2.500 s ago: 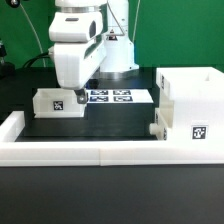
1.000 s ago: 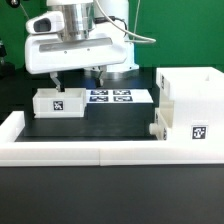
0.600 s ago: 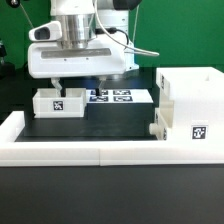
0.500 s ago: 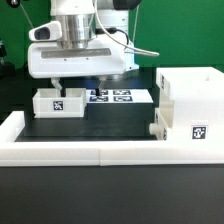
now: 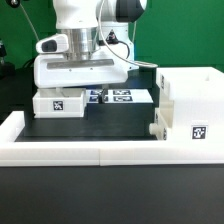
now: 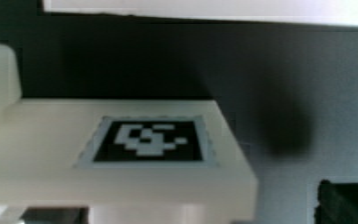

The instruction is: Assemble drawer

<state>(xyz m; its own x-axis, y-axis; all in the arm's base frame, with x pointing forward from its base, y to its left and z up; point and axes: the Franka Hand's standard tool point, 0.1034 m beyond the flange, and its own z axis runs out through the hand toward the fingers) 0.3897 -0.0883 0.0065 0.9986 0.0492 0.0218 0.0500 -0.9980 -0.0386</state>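
Note:
A small white open-top tray with a square tag on its front stands at the exterior view's left. My gripper hangs low right over and behind it, its wide white hand hiding all but one fingertip. It looks open and holds nothing. In the wrist view the tray's white face and tag fill the lower left, and two dark fingers show at the edge, well off the tag. The tall open-fronted box shell stands at the exterior view's right. A second small white part sits against its lower left side.
The marker board lies flat behind the tray, toward the middle. A long low white rail edges the table's front and turns back along the exterior view's left. The robot base stands behind.
The hand has turned broadside and come down from above the tray until it sits just over it. The tray, box shell and marker board have not moved.

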